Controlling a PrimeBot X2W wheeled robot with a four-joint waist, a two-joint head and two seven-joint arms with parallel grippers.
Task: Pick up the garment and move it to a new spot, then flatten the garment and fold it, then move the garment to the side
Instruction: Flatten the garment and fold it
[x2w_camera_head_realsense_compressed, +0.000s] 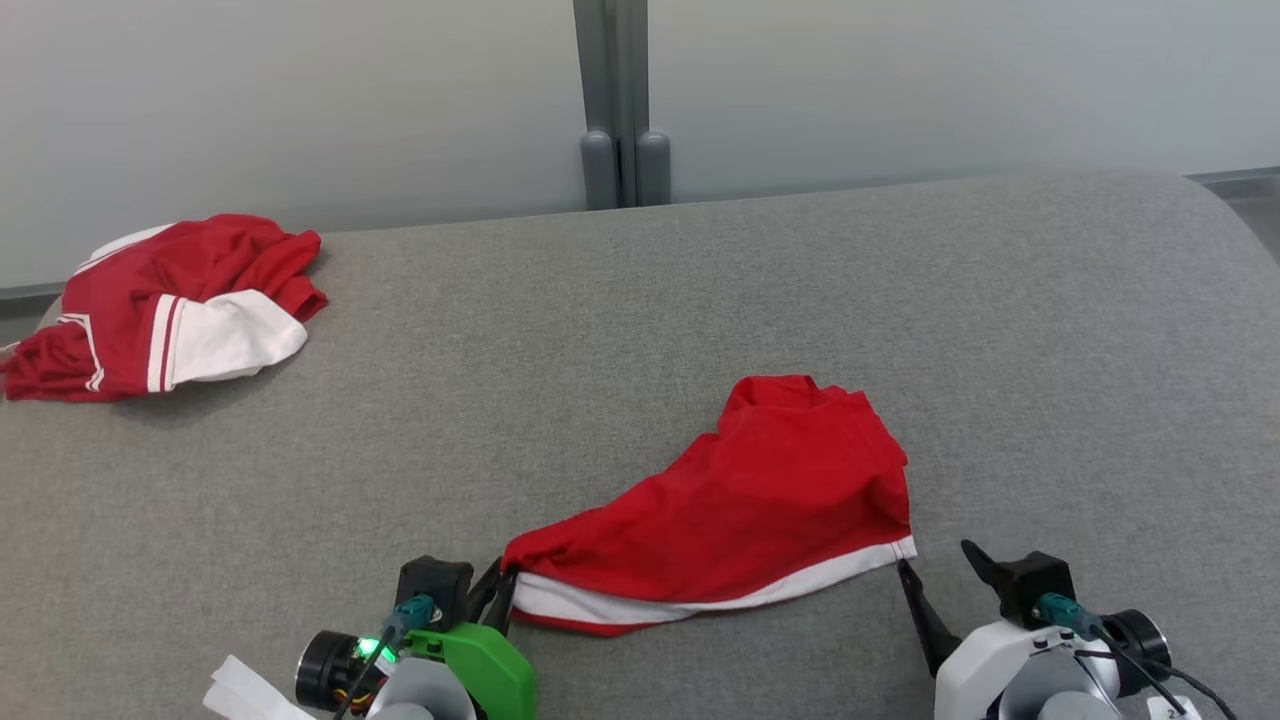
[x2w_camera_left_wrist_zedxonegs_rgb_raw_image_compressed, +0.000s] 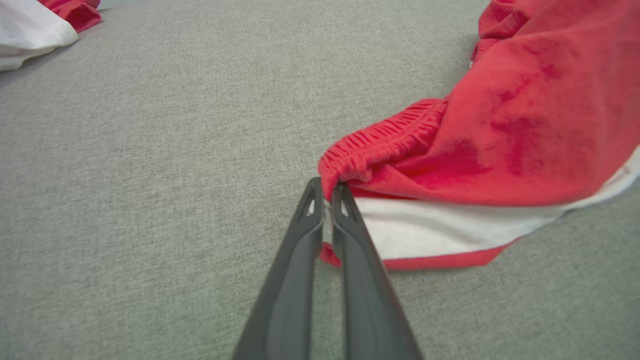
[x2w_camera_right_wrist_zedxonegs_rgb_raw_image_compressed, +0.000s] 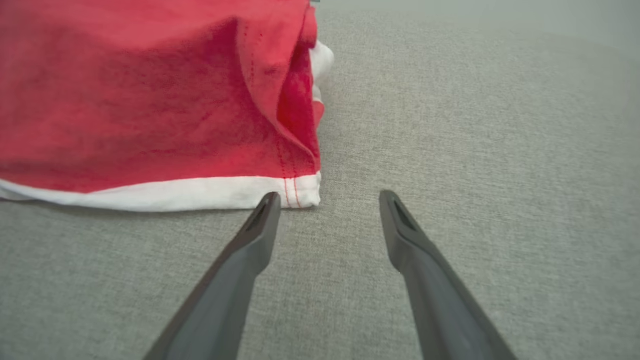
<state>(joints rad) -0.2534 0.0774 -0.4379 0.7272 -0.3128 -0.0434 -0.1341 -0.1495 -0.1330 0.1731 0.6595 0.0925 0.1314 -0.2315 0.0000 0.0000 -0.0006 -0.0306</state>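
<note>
Red garment (x2w_camera_head_realsense_compressed: 740, 500) with a white hem lay rumpled on the grey padded surface (x2w_camera_head_realsense_compressed: 1000, 330), between the two grippers. Left gripper (x2w_camera_left_wrist_zedxonegs_rgb_raw_image_compressed: 326, 190) was clamped on cloth at the end of the ribbed waistband. Right gripper (x2w_camera_right_wrist_zedxonegs_rgb_raw_image_compressed: 325, 197) stood spread, one finger just beside the hem corner (nothing held). The fabric looked light and limp, likely to sag; seamed corners seemed the surest holds.

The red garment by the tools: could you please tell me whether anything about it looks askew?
Yes. The red garment lies rumpled and slanted, not flat, its far end bunched up. The left tool is shut on its waistband corner, while the right tool stands open beside the opposite hem corner, not gripping it.
</note>
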